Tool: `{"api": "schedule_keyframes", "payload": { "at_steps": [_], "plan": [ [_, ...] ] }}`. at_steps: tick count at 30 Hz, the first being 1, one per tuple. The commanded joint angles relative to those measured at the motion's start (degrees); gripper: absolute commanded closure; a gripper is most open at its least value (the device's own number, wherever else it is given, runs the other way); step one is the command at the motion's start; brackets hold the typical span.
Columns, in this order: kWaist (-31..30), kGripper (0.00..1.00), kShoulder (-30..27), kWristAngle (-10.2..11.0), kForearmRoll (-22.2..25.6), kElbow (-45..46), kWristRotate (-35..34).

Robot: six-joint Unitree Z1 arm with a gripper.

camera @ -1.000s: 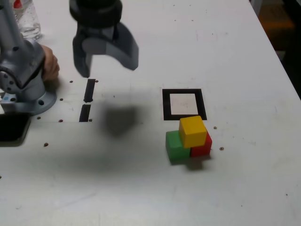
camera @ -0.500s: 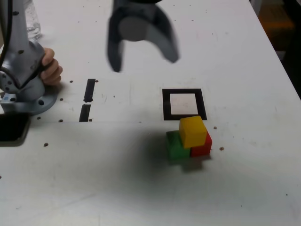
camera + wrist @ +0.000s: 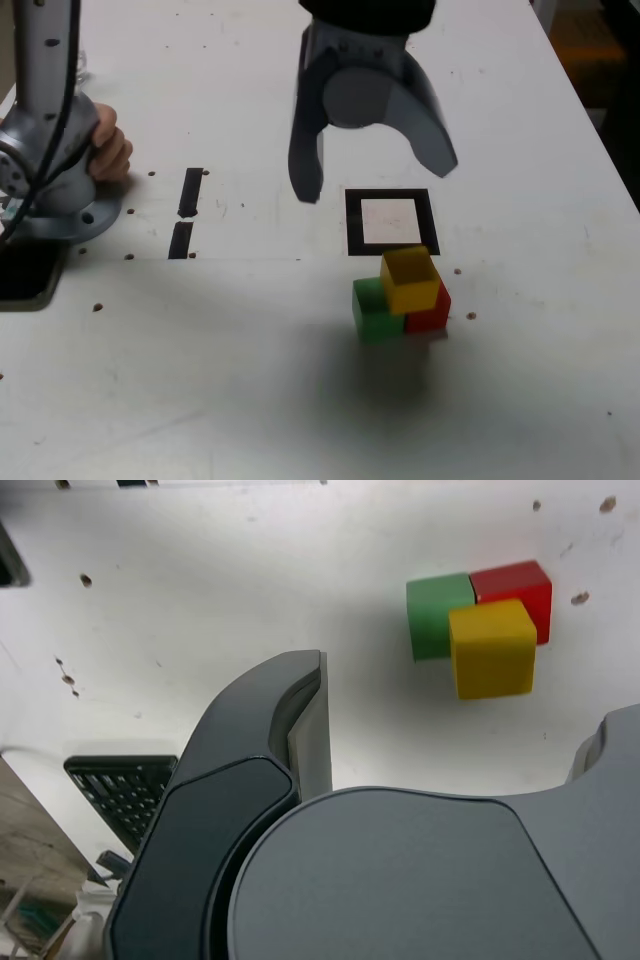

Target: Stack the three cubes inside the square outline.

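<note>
Three cubes sit clustered just in front of the square outline (image 3: 352,222), outside it. The green cube (image 3: 374,310) and the red cube (image 3: 433,312) lie side by side on the table, and the yellow cube (image 3: 410,279) rests on top, across both. The wrist view shows the same cluster: green cube (image 3: 436,615), red cube (image 3: 514,587), yellow cube (image 3: 490,648). My gripper (image 3: 375,180) hangs in the air on the outline's near side, open and empty, its fingers spread wider than the outline. In the wrist view the gripper (image 3: 465,695) is short of the cubes.
The arm's base (image 3: 55,190) stands at the exterior view's left, with a person's hand (image 3: 108,145) resting against it. Two short black bar marks (image 3: 190,192) lie between the base and the outline. A dark flat object (image 3: 25,272) sits at the left edge. A keyboard (image 3: 125,795) shows on the table, near its edge.
The open gripper has swung toward the exterior view's right, from above the bar marks to the near side of the square outline, and risen a little. The cubes have not moved.
</note>
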Motion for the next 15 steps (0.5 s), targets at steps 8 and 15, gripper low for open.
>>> {"api": "schedule_keyframes", "payload": {
  "at_steps": [8, 15],
  "plan": [
    [-2.48, 0.06, 3.71, -0.34, 0.66, -1.74, -1.34],
    [-2.85, 0.07, 6.73, -0.58, 0.66, -2.10, -0.97]
  ]
}}
